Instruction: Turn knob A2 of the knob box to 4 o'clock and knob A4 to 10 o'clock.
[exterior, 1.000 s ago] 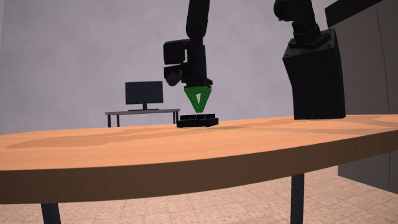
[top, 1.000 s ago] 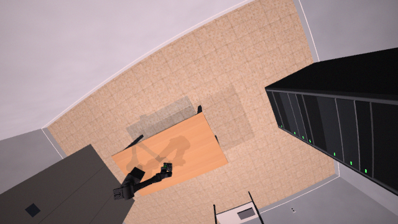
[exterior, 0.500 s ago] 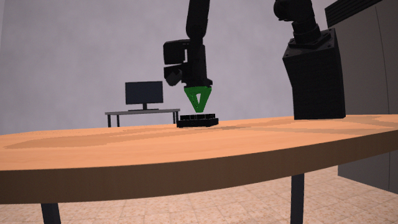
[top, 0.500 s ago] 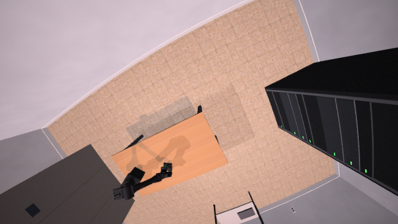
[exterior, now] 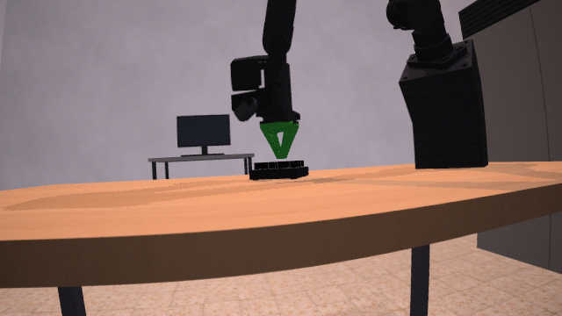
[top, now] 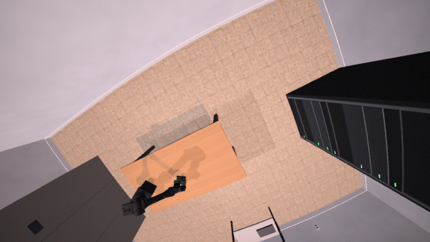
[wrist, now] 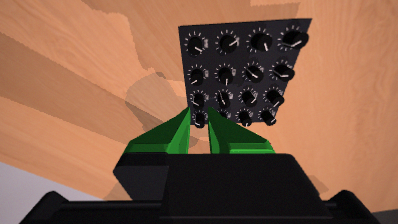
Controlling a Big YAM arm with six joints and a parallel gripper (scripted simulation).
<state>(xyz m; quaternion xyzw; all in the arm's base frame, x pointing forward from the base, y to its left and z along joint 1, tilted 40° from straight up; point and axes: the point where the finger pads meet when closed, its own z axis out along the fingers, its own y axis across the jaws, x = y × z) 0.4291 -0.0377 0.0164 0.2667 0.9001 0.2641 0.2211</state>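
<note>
Jaws of the green gripper (wrist: 199,119) stood nearly closed around a corner knob (wrist: 200,118) in the nearest row of the knob box (wrist: 242,70), which sat on the tabletop (exterior: 184,206). Whether the fingers actually touched it was hard to make out. Printed names were too small to read, and the gripper's black body hid the tabletop nearest the camera.
</note>
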